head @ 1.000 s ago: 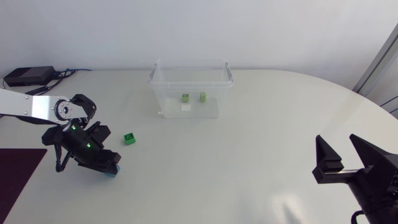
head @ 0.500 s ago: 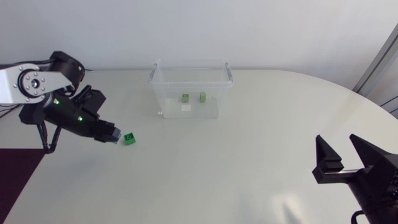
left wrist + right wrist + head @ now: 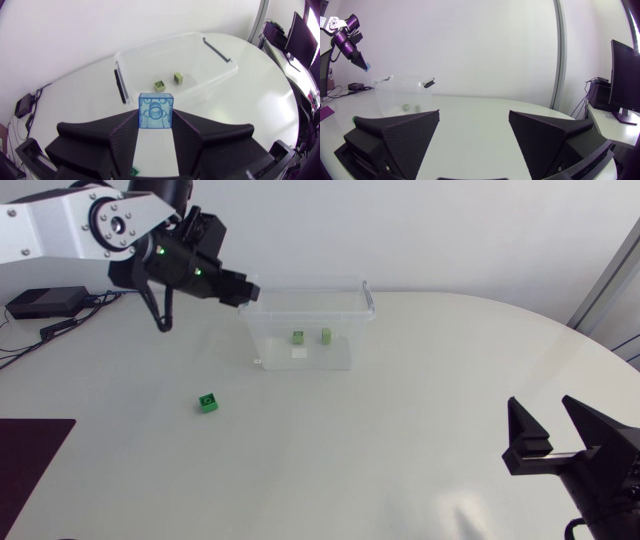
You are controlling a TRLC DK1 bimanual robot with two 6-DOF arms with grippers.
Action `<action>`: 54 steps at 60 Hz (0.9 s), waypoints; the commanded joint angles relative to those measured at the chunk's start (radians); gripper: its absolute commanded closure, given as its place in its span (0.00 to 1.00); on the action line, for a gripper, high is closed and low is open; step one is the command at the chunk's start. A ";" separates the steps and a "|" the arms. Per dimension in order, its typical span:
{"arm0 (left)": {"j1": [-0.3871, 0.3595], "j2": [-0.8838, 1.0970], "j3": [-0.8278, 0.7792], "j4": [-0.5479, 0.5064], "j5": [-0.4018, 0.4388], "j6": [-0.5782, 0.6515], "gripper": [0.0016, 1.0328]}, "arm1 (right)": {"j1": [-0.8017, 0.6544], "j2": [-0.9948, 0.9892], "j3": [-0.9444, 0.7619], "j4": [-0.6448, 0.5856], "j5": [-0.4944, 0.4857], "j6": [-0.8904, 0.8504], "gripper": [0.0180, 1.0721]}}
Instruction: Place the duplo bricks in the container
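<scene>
My left hand (image 3: 243,288) is clamped on a translucent blue duplo brick (image 3: 156,111), one finger against each side, the brick's hollow underside facing the wrist camera. The hand hangs in the air at the left rim of the clear container (image 3: 366,295), which stands near the desk's far edge, about midway along it. From overhead the fingertips look to be right at that rim rather than over the opening, so I judge the step in hand to be the carry-and-drop, and not quite ready for release. To do it well I would bring the hand further in until the brick sits plainly above the container's floor, well inside the left wall and its dark handle (image 3: 120,86), then lower it somewhat before spreading the fingers, since a drop from this height could bounce the brick off the hard plastic or clip the rim and send it back onto the desk. Two green bricks (image 3: 298,336) (image 3: 326,335) lie inside toward the far wall, so there is room nearer the middle. Another green brick (image 3: 208,402) lies on the desk, toward the left edge and well apart from the container. My right hand (image 3: 555,442) rests at the near right corner with its fingers apart, holding nothing.
</scene>
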 commanded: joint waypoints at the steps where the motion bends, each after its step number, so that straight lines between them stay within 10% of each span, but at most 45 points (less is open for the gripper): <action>1: -0.021 0.086 0.101 0.039 -0.014 -0.028 0.85 | -0.004 -0.005 -0.020 -0.009 -0.007 0.017 0.05; 18: -0.034 0.333 0.341 0.128 -0.122 -0.031 0.78 | -0.004 -0.005 -0.020 -0.009 -0.007 0.017 0.05; 20: -0.035 0.401 0.427 0.047 -0.123 -0.028 0.63 | -0.004 -0.005 -0.020 -0.009 -0.007 0.017 0.05; 24: -0.035 0.602 0.761 -0.308 -0.126 -0.044 0.05 | -0.004 -0.005 -0.020 -0.009 -0.007 0.017 0.05; 30: -0.011 0.709 1.077 -0.559 -0.120 -0.107 0.03 | -0.004 -0.005 -0.020 -0.009 -0.007 0.017 0.05; 54: 0.061 0.183 0.531 -0.383 -0.036 -0.091 0.03 | -0.004 -0.005 -0.020 -0.009 -0.007 0.017 0.05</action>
